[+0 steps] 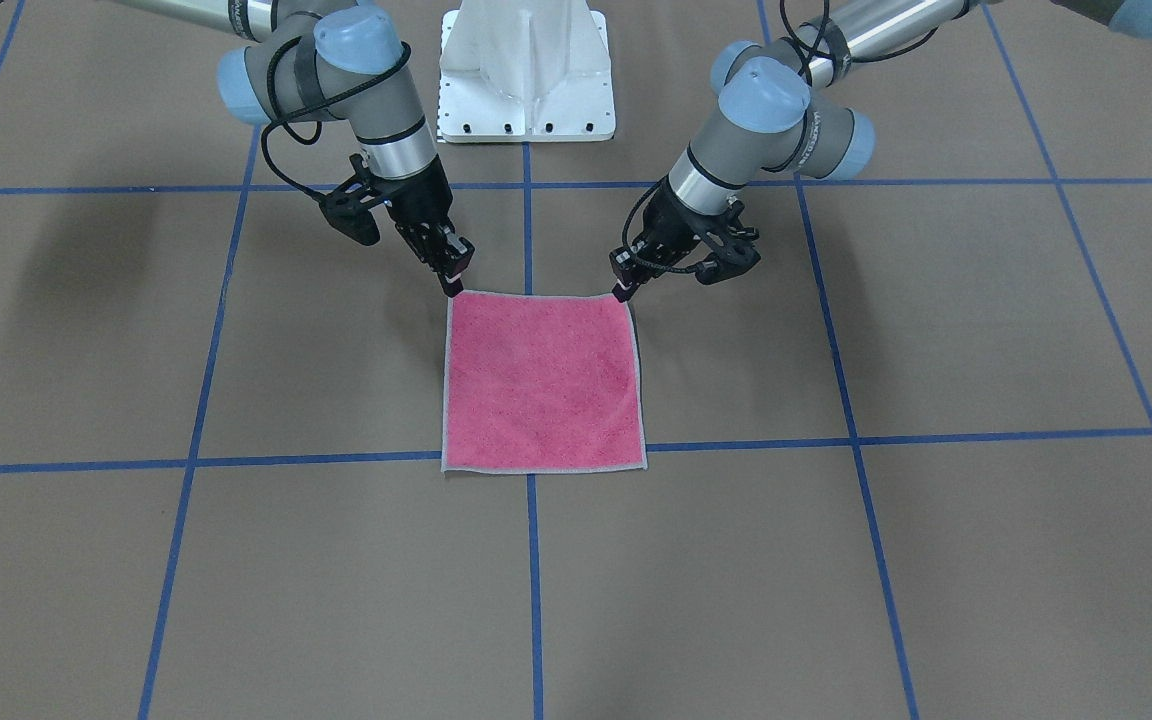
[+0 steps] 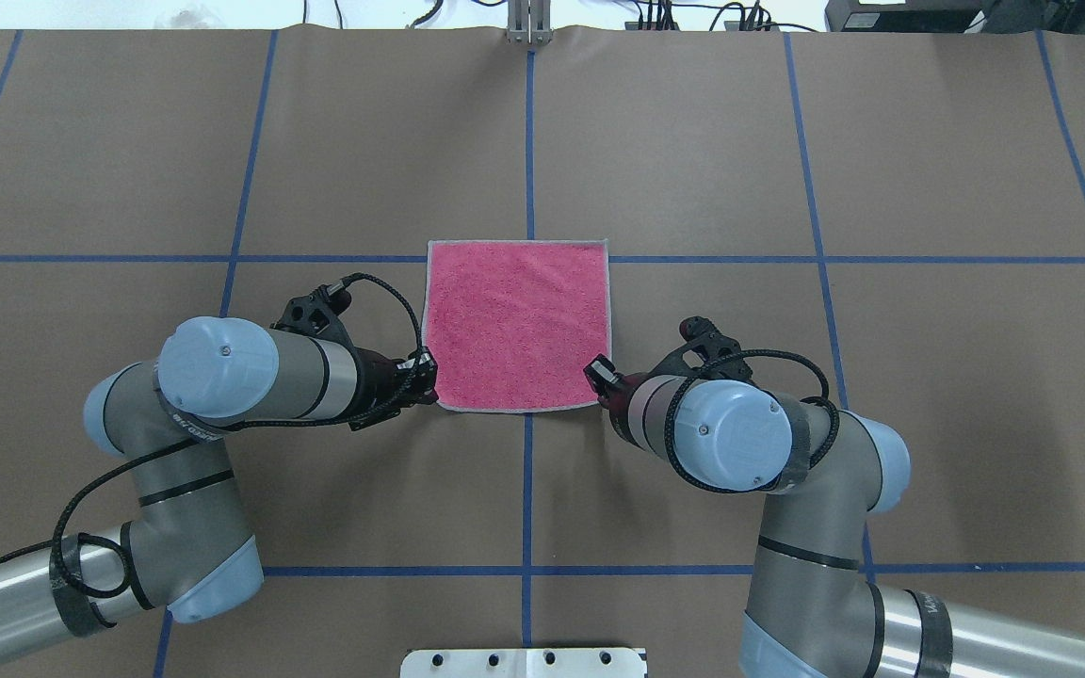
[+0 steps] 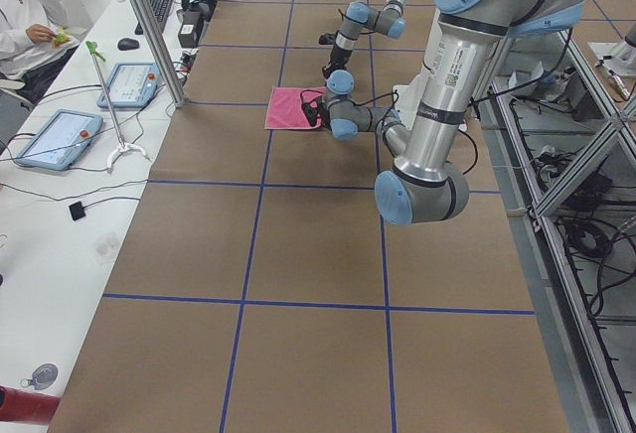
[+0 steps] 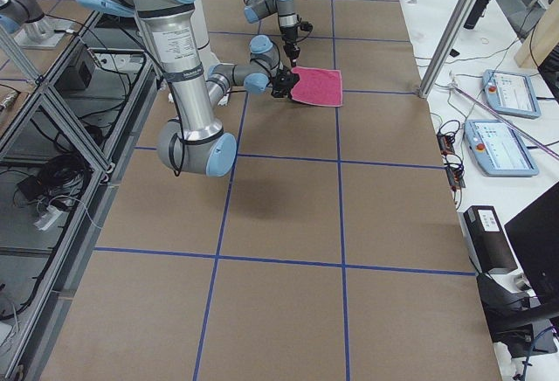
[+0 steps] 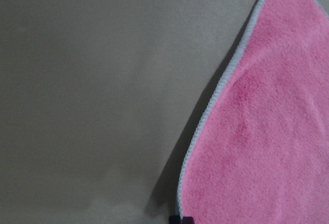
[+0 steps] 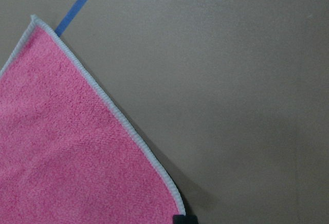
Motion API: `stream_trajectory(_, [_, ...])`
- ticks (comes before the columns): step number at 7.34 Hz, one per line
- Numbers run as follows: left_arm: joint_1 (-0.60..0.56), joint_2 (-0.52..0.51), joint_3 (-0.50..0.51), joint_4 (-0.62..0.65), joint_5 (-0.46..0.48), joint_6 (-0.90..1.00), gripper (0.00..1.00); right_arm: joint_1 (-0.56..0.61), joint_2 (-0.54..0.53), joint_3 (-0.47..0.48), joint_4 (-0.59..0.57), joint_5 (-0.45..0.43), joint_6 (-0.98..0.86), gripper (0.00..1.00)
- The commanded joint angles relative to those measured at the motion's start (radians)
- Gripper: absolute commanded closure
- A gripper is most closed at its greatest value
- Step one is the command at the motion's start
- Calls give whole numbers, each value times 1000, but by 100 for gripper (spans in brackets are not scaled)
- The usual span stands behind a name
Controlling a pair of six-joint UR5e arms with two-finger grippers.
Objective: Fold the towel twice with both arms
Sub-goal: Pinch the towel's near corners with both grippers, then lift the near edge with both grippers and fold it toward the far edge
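Evidently the left fingers (image 1: 624, 291) and the right fingers (image 1: 454, 284) are each drawn narrow on a corner of the towel (image 1: 541, 380) at its edge nearest the robot; the wrist views show the hem rising toward the tips with shadow beneath. The rest of the cloth lies flat, pink face up, mid-counter (image 1: 936, 330), its far edge over a blue tape line (image 1: 286, 462). To fold well, I judge both pinches should rise only slightly and together, then carry that edge across taut and level so corner meets corner without skew.
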Motion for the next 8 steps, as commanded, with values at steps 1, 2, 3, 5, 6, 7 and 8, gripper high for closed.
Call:
stream_trajectory(1, [-2, 5, -32, 0, -8, 1, 100, 2, -39, 74, -23, 0, 0, 100])
stream_trajectory(2, [-2, 13, -66, 0, -11, 1, 100, 2, -59, 112, -35, 0, 0, 100])
stream_trajectory(3, [-2, 46, -125, 1, -31, -1, 100, 2, -63, 181, -114, 6, 0, 100])
stream_trajectory(5, [-2, 64, -149, 4, -48, 1, 100, -7, -45, 225, -189, 6, -5, 100])
stream_trajectory(6, [-9, 58, -143, 35, -46, 1, 100, -2, -46, 217, -189, 6, -12, 100])
stream_trajectory(7, [-12, 45, -143, 75, -43, 1, 100, 13, -45, 199, -189, 6, -16, 100])
stream_trajectory(8, [-20, 42, -140, 76, -42, 1, 100, 33, -27, 164, -183, 5, -29, 100])
